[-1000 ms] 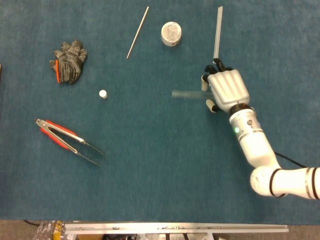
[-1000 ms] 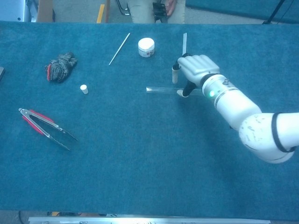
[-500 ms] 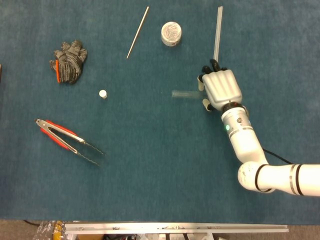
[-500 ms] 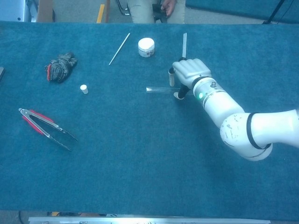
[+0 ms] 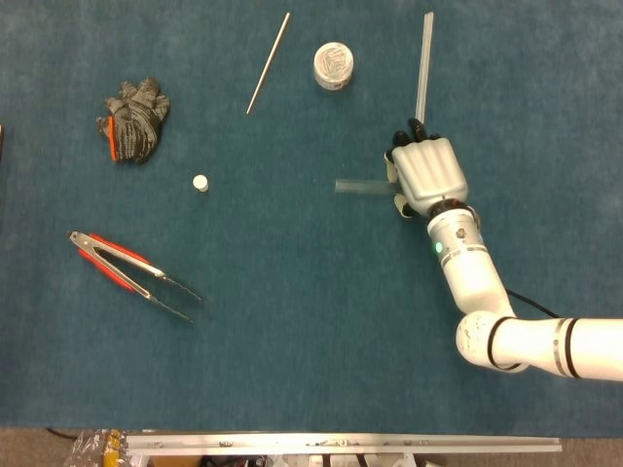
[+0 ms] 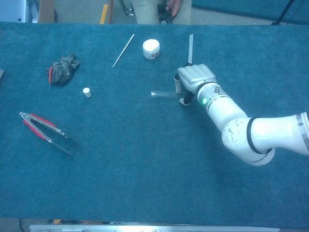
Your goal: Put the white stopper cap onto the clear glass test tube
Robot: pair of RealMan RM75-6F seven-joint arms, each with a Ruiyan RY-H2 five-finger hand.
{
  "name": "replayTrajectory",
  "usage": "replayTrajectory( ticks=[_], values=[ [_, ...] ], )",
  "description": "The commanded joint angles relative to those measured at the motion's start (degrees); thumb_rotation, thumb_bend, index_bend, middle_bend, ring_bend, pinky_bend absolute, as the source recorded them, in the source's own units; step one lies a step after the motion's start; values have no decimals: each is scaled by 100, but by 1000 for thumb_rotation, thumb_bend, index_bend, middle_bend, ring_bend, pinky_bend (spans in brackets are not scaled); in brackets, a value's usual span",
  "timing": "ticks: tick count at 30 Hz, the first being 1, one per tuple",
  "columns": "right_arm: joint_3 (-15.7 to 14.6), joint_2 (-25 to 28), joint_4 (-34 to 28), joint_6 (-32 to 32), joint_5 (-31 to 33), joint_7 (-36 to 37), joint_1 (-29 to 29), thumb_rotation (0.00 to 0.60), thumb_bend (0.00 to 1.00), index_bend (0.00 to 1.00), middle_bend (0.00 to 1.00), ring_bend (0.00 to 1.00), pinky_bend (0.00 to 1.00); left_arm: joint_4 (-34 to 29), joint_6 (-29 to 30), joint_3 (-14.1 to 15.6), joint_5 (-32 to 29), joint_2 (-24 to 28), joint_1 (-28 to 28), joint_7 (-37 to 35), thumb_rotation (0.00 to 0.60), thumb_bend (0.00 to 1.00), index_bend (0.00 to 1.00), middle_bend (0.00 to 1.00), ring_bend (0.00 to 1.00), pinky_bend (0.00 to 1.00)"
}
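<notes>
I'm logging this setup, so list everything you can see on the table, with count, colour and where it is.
Test tube: one, clear, lying flat right of centre, its right end under the right hand.
Cap: one, white, left of centre, apart from the tube.
Glove: one, grey with orange trim, crumpled at far left.
Tongs: one, metal with red grips, near left.
Thin rod: one, pale, far middle, slanted.
Jar: one, white, far middle, right of the thin rod.
Clear rod: one, far right, just beyond the hand.
Table: one, blue cloth.
Right hand: one, white, palm down over the tube; grip cannot be told.
Left hand: not in view.
</notes>
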Motion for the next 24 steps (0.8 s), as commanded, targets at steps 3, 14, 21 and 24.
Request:
replayTrajectory(
  ticks=[3,14,21,24],
  values=[
    [11,-3,-11,26,-8,-23,13,600,289,503,238,68,303,31,17,6,-5,-12,6,-22,600,348,263,186,87,86],
    [88,31,-91,59,-64,78,-8,600,331,584,291,106,323,123,-11,10,-35,-57,-18,-123,600,348,264,185,87,86],
    [289,706,-983,155,-285,416,-176,600,338,597,301,108,323,124,-206,-34,-40,-11,-187,-292,600,347,264,186,87,86],
    [410,1141,-1537,204,-354,613,-289,600,338,597,301,108,323,10,-386,-36,3,50,-325,-465,600,347,265,187,87,85]
  ],
)
